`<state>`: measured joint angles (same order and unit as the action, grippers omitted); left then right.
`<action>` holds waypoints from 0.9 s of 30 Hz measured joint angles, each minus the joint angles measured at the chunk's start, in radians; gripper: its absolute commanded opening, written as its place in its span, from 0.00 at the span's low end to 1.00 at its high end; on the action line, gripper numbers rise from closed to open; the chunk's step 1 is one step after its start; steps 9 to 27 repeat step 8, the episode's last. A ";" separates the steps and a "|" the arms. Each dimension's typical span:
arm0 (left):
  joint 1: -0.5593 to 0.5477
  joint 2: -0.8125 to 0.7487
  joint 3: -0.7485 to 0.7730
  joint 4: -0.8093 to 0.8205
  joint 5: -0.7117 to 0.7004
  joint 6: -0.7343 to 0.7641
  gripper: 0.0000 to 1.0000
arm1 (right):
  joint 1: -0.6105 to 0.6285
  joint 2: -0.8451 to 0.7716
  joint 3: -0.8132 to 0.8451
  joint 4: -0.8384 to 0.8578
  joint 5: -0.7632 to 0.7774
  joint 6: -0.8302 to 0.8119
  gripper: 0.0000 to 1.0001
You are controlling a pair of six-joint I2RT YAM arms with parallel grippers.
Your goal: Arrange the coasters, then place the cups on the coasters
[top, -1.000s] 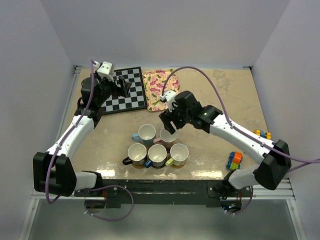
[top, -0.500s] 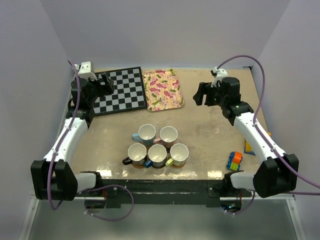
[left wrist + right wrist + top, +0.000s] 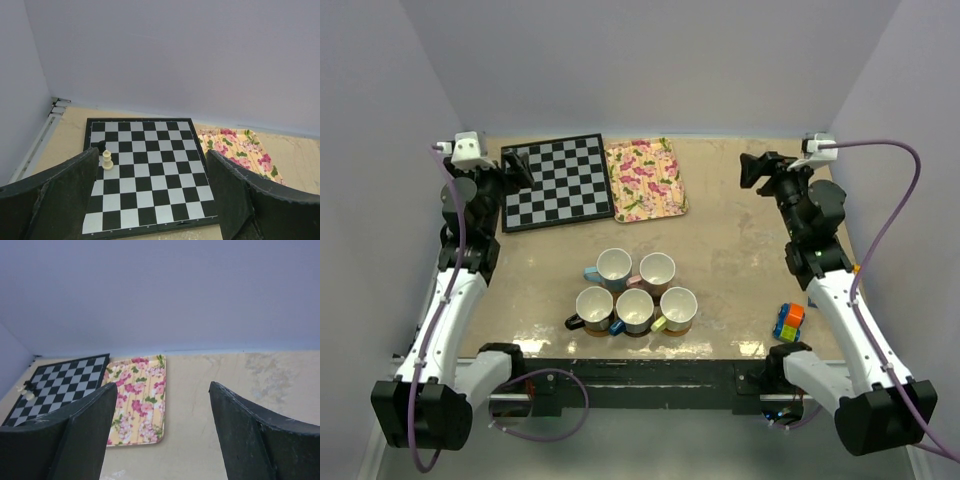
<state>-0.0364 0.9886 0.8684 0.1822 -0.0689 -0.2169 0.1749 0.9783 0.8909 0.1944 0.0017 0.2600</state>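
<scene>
Several cups point(image 3: 635, 310) with white insides stand in a tight cluster near the table's front middle, two behind and three in front. Thin brown coasters point(image 3: 682, 328) show only as edges under the front cups; the others are hidden beneath cups. My left gripper point(image 3: 517, 165) hangs open over the chessboard's left end, far from the cups, with nothing between its fingers point(image 3: 152, 152). At the far right my right gripper point(image 3: 755, 170) also stands open and empty point(image 3: 162, 385), facing the floral tray. Neither wrist view shows the cups.
A chessboard point(image 3: 557, 182) lies at the back left with a white pawn point(image 3: 106, 160) and a black piece point(image 3: 101, 146) on it. A floral tray point(image 3: 644, 178) lies beside it. A coloured block toy point(image 3: 788, 321) sits at the front right.
My right gripper has left the back right cup and swung up to the far right. My left arm has drawn back to the left, and its jaws have widened a little.
</scene>
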 measured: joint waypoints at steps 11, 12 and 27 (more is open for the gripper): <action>-0.011 0.001 -0.001 0.002 -0.020 0.002 0.95 | 0.000 -0.005 -0.037 0.053 0.017 -0.006 0.79; -0.011 0.001 -0.001 0.002 -0.020 0.002 0.95 | 0.000 -0.005 -0.037 0.053 0.017 -0.006 0.79; -0.011 0.001 -0.001 0.002 -0.020 0.002 0.95 | 0.000 -0.005 -0.037 0.053 0.017 -0.006 0.79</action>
